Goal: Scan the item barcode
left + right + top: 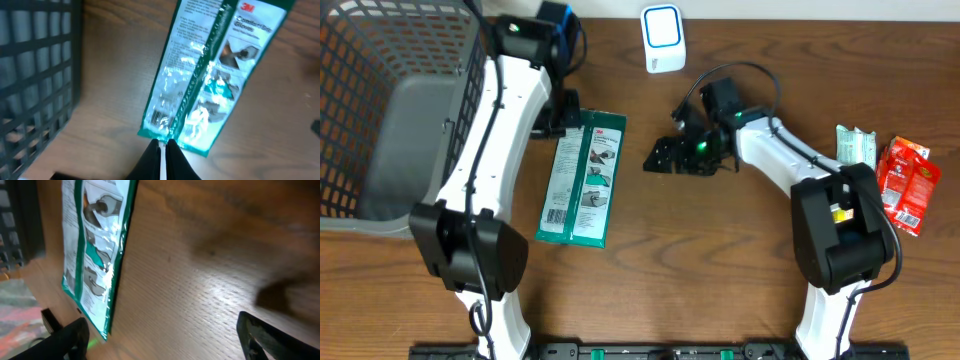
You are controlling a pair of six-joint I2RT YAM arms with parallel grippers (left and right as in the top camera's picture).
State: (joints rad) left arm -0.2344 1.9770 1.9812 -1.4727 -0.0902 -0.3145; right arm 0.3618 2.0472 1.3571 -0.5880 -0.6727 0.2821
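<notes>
The left gripper [161, 152] is clenched, its tips well above the green glove package [210, 75]; it holds nothing. The right gripper [162, 322] hangs spread wide over bare worktop [225, 255] just beside the package. The package lies flat between the wire basket [390, 90] and that arm.

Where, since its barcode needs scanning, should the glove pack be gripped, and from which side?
Likely the short edge by the 3M logo, approached from the far side: the glove pack lies flat and thin, and the barcode sits at the other end.
</notes>
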